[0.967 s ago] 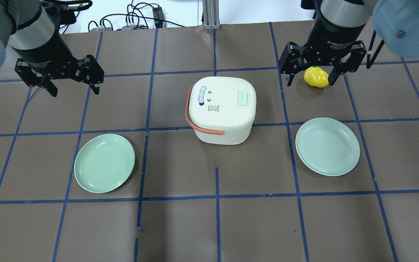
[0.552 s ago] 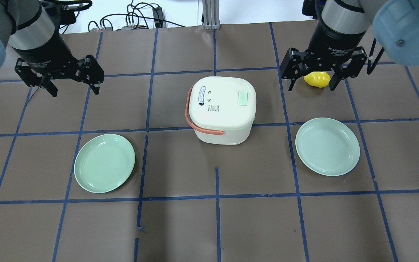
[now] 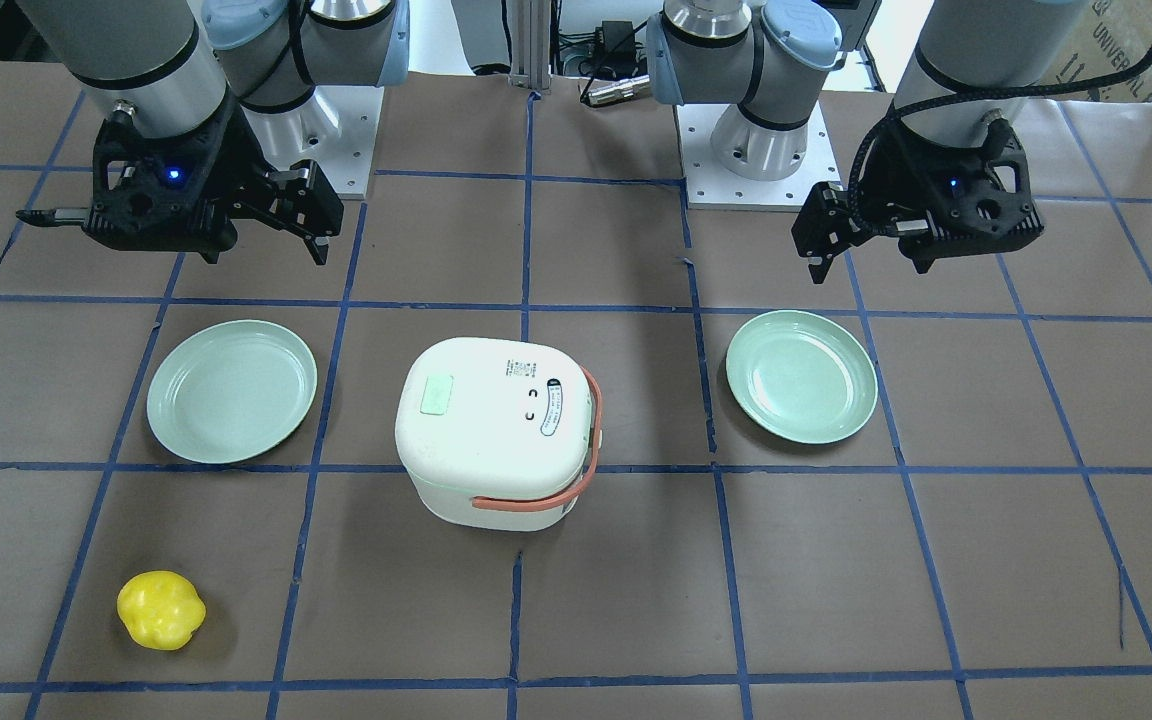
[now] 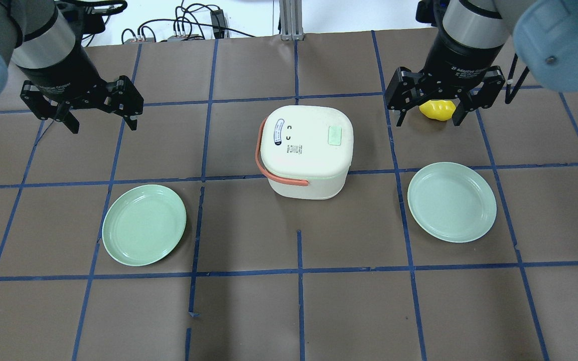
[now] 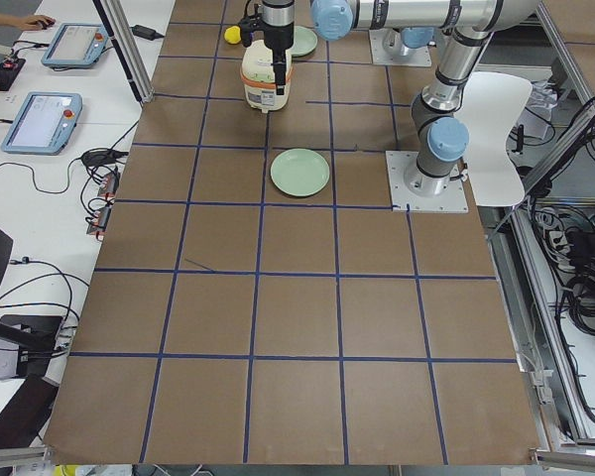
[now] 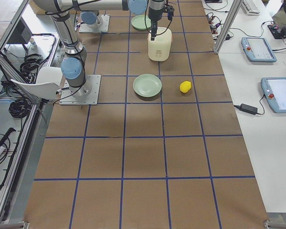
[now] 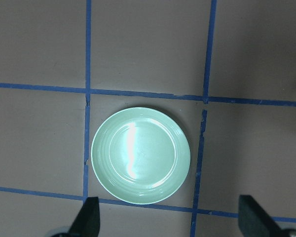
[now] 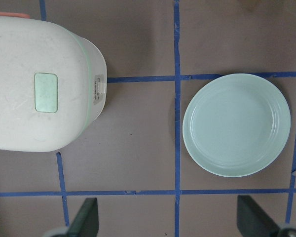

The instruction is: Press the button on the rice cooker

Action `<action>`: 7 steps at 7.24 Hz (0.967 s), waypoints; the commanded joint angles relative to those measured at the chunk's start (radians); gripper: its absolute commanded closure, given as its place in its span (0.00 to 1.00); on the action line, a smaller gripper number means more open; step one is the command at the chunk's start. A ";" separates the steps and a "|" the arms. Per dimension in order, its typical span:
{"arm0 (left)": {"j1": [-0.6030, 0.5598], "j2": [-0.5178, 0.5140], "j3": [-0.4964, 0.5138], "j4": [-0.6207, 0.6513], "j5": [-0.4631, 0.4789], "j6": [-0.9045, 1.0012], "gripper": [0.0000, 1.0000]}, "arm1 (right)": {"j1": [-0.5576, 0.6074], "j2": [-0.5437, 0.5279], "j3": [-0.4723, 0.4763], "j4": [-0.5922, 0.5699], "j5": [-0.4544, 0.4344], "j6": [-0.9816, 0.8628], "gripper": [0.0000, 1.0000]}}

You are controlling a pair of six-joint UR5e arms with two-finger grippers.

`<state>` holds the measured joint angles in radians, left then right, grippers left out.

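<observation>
The white rice cooker with an orange handle stands at the table's middle. A pale green button sits on its lid, and also shows in the right wrist view and the front-facing view. My right gripper is open and empty, held high to the cooker's right and apart from it. My left gripper is open and empty, held high to the cooker's left. In the left wrist view the open left gripper looks down on a plate.
Two green plates lie on the table, one on the left and one on the right. A yellow toy fruit lies on the far side, partly hidden by the right gripper in the overhead view. Blue tape lines grid the brown table.
The right gripper has shifted slightly toward the robot and now covers more of the yellow fruit in the overhead view. The left arm has not moved.
</observation>
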<state>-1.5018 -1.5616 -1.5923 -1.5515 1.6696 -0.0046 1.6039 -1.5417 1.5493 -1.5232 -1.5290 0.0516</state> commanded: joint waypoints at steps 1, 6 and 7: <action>0.000 0.000 0.000 0.001 -0.001 0.000 0.00 | 0.001 0.000 0.000 0.000 0.006 0.007 0.00; 0.000 0.000 0.000 0.001 -0.001 0.000 0.00 | 0.010 0.006 -0.035 -0.002 0.009 0.025 0.00; 0.000 0.000 0.000 0.001 -0.001 0.000 0.00 | 0.017 0.021 -0.069 0.000 0.012 0.083 0.01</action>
<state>-1.5018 -1.5616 -1.5923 -1.5510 1.6690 -0.0046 1.6132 -1.5326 1.5146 -1.5241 -1.5223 0.0852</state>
